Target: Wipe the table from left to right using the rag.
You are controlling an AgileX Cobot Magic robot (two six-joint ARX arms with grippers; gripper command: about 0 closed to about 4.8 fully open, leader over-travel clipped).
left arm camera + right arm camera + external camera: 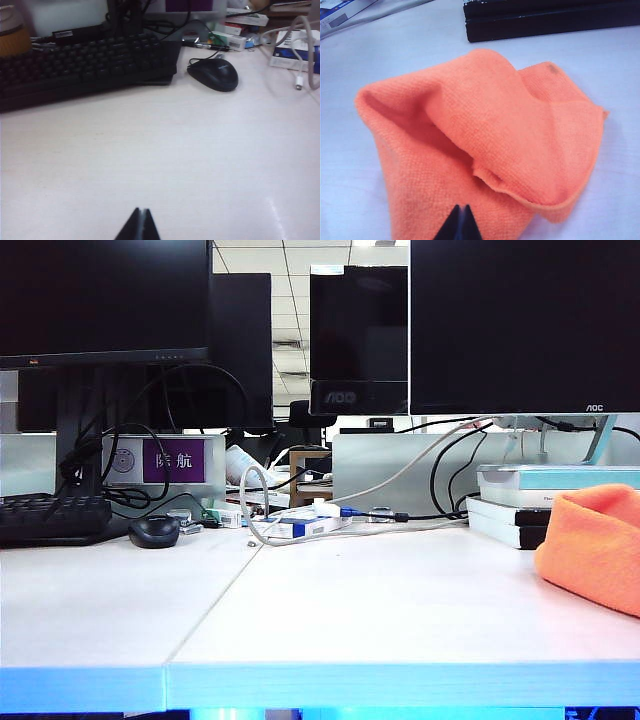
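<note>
While rag [594,545] crowds table's [330,620] right edge, both jaws closed, seemingly empty.

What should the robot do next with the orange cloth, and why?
Probably open the right tool and lower it onto the rag. Its fingers are shut with nothing between them, hovering by the rag's near edge, so the rag is not held. The rag lies crumpled at the right end of the table, and wiping starts from the left. The left tool, also shut, hangs over bare table.
</note>
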